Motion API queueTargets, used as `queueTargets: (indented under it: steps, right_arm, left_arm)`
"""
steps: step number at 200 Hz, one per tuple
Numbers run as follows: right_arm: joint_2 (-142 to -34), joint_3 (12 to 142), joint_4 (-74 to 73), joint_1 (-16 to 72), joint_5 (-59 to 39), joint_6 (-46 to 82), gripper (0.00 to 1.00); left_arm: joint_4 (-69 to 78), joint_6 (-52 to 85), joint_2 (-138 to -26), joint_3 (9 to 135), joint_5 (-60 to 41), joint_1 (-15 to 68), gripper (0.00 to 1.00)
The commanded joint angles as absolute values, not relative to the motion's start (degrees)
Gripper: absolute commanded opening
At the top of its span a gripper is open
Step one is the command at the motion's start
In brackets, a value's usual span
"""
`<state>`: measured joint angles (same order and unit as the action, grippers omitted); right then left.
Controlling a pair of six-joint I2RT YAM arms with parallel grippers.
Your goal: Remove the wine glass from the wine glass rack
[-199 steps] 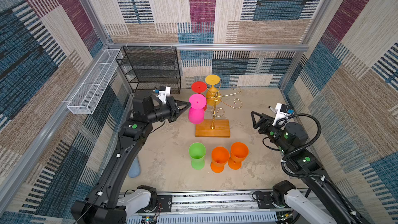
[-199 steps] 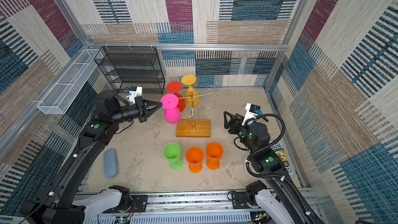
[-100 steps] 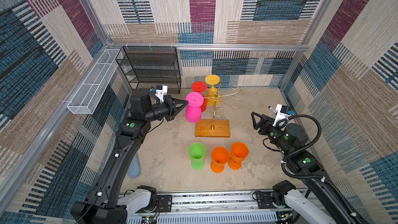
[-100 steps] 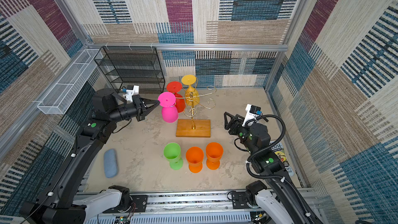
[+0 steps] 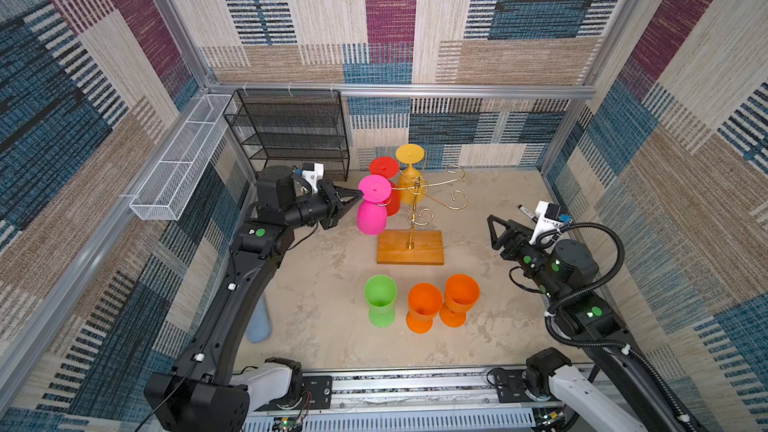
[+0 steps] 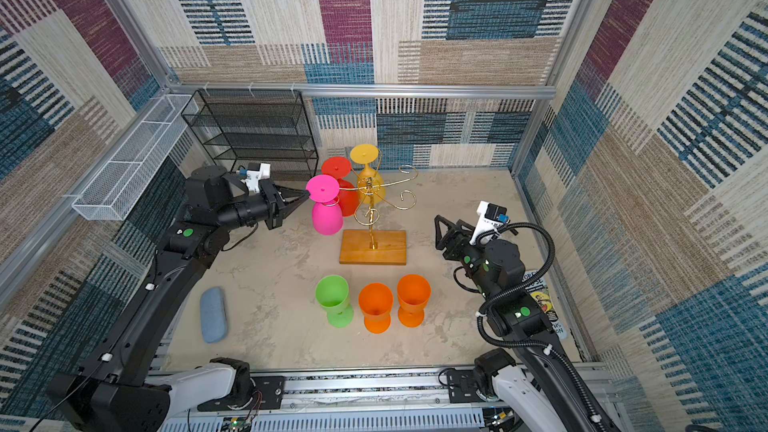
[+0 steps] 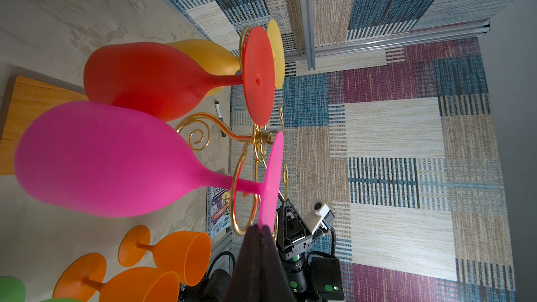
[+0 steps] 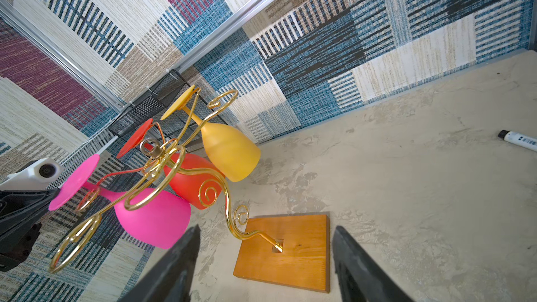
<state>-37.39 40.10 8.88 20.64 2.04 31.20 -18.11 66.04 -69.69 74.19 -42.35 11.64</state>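
Pink wine glass (image 5: 371,218) hangs upside down on the wine glass rack (image 5: 400,249), at the side nearest the left arm, with its foot disc on top and its bowl pointing at the table (image 5: 324,292). In the left wrist view its stem passes through one of the rack's gold curls. The left gripper (image 5: 358,194) reaches in level from the left, its fingers pressed together on the rim of that pink foot disc; the left wrist view shows the disc's edge pinched between the two dark fingertips (image 7: 252,235). A red glass (image 5: 383,167) and a yellow glass (image 5: 410,154) hang on the arms just behind the pink one, bowls down. The rack's wooden base sits near the middle of the table. Nearer the camera a green glass (image 5: 380,299) and two orange glasses (image 5: 424,305) stand upright in a row. The right gripper (image 5: 493,231) hovers well to the right of the rack, fingers spread and pinching nothing, pointed toward the base. A black mesh shelf (image 5: 291,130) stands at the back wall.
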Motion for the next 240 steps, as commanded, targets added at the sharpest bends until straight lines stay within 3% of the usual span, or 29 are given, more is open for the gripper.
queueTargets:
  steps: [1,240]
  right_arm:
    - [-37.44,40.19,7.7,20.65,2.26,30.63,0.73]
    - [-37.88,39.38,6.68,20.39,1.11,31.38,0.73]
  left_arm:
    - [-14.16,67.24,-70.18,75.01,-42.77,11.67,0.0]
    - [-13.27,65.3,-71.46,74.65,-44.34,18.67,0.0]
